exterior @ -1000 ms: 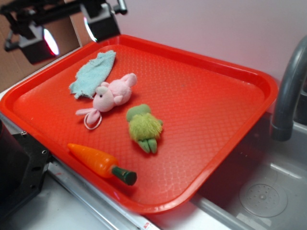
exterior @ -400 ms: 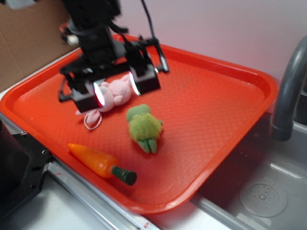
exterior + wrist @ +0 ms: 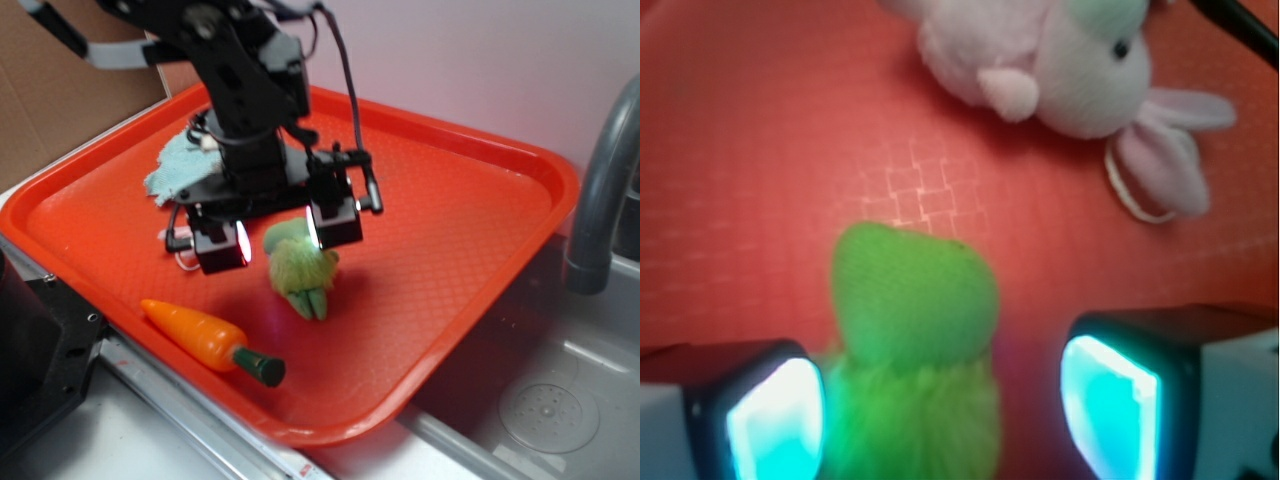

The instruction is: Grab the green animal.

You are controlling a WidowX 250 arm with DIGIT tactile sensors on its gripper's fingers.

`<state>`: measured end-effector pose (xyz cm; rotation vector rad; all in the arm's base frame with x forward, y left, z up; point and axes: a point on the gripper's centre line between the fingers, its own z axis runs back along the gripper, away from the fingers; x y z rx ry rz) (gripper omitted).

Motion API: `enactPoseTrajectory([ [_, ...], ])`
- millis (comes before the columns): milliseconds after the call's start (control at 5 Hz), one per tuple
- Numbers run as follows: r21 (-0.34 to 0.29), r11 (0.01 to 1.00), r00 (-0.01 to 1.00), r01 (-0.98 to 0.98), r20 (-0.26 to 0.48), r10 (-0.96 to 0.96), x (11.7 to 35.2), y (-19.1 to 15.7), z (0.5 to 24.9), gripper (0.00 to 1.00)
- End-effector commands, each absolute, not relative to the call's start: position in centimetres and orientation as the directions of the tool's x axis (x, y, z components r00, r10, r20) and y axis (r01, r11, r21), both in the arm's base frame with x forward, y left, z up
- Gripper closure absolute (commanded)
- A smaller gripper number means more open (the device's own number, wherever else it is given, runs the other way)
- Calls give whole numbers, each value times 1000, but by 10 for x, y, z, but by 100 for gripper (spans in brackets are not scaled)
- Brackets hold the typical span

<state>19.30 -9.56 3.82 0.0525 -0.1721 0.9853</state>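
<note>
The green animal (image 3: 302, 274) lies on the red tray (image 3: 470, 240), its fuzzy lime body and darker legs pointing toward the near edge. My gripper (image 3: 278, 236) hangs open just over it, one finger on each side of its head end. In the wrist view the green animal (image 3: 915, 330) sits between the two lit pads (image 3: 775, 420), nearer the left one, with a gap on the right. The jaws do not touch it. The pink plush bunny (image 3: 1070, 60) lies just beyond.
An orange carrot (image 3: 200, 338) with a green stem lies near the tray's front edge. A light blue cloth (image 3: 168, 172) sits at the tray's back left. A grey faucet (image 3: 600, 190) and sink (image 3: 550, 400) are to the right.
The arm has come in from the back left, passed over the pink bunny and dropped to straddle the green animal. No toy has moved.
</note>
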Motion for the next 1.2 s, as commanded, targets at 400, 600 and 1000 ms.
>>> enactPoseTrajectory([
  [400,-41,585,577,-810,121,808,202,-92,38,100],
  [600,-4,648,633,-761,214,744,201,-87,75,100],
  [1000,41,877,876,-479,90,474,205,-59,158,100],
])
